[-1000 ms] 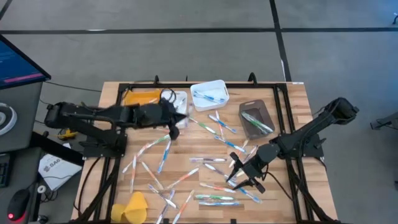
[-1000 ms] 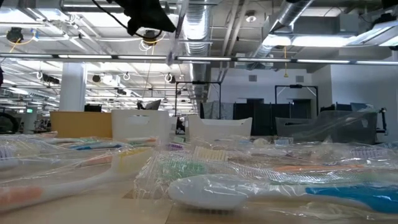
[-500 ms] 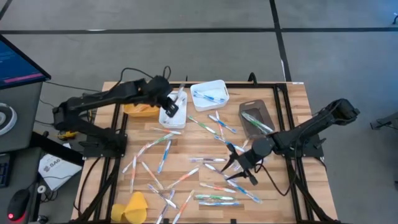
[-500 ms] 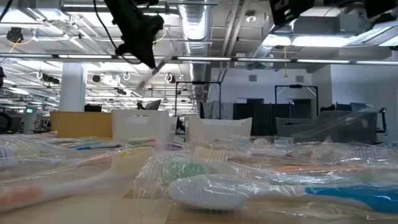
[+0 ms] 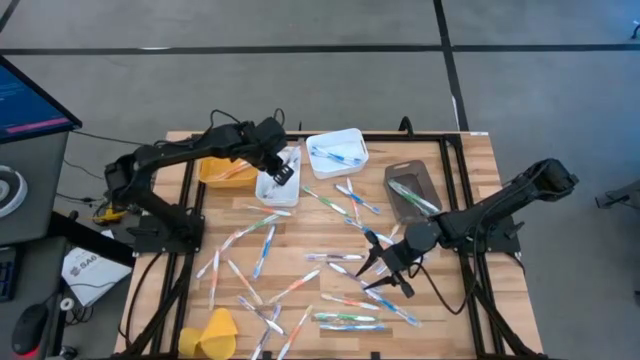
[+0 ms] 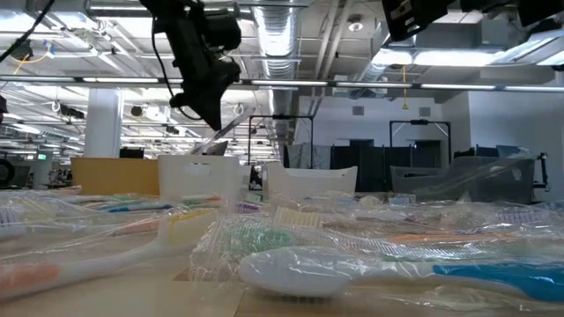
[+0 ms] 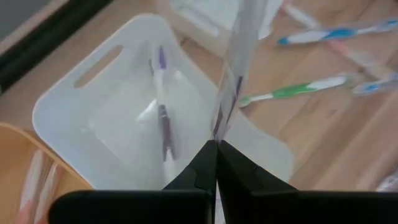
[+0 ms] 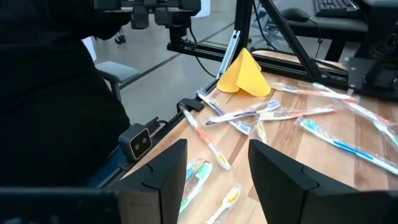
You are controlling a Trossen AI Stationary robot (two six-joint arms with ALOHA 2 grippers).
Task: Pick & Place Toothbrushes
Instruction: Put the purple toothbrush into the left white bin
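Several wrapped toothbrushes [image 5: 330,262] lie scattered on the wooden table [image 5: 470,160]. My left gripper [image 5: 283,170] hangs over the left white bin [image 5: 268,192], pointing steeply down, shut on one clear-wrapped toothbrush [image 7: 239,56]. A purple toothbrush [image 7: 163,106] lies inside that bin [image 7: 74,118]. My right gripper [image 5: 380,270] stands open above the toothbrushes at the table's middle right, its fingers [image 8: 163,171] holding nothing. My left gripper pinches the wrapped toothbrush [image 7: 219,127] near its middle between its two fingertips. The fingers slant down from above. The toothbrush runs crosswise to the fingers, lifted clear above the white bin.
At the far side stand an orange bin [image 5: 222,168], a second white bin [image 5: 337,150] with toothbrushes in it and a brown bin [image 5: 412,190]. A yellow lump [image 5: 213,335] lies at the near left corner. A black frame borders the table.
My left gripper, shut on the toothbrush, has swung from over the table's left middle toward the far edge to above the white bin, tipping steeply downward and sinking a good way. My right gripper has edged slightly toward the table's left.
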